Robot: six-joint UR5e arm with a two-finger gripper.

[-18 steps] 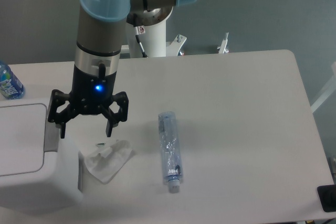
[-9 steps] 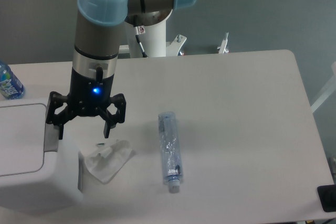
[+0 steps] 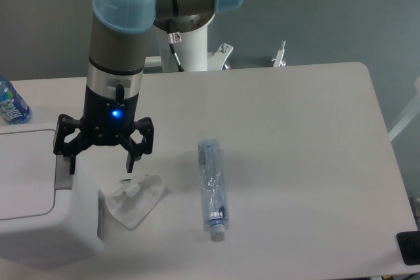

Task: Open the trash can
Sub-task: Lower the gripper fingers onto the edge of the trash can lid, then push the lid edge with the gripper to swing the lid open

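The trash can (image 3: 39, 227) is a large white boxy bin at the lower left, with its flat lid panel (image 3: 23, 172) lying shut. Its grey push tab (image 3: 62, 178) sits on the right edge of the lid. My gripper (image 3: 100, 165) hangs open, fingers spread wide. The left fingertip (image 3: 70, 164) is just above the grey tab. The right fingertip (image 3: 129, 165) is over the table beside the bin. Nothing is held.
A crumpled white tissue (image 3: 134, 198) lies on the table right of the bin, under my gripper. A clear plastic bottle (image 3: 212, 188) lies on its side mid-table. A blue-labelled bottle (image 3: 11, 103) stands at the far left edge. The robot base (image 3: 190, 44) is behind.
My gripper has drifted a little to the left, toward the bin's grey tab, staying open. Nothing else has moved.
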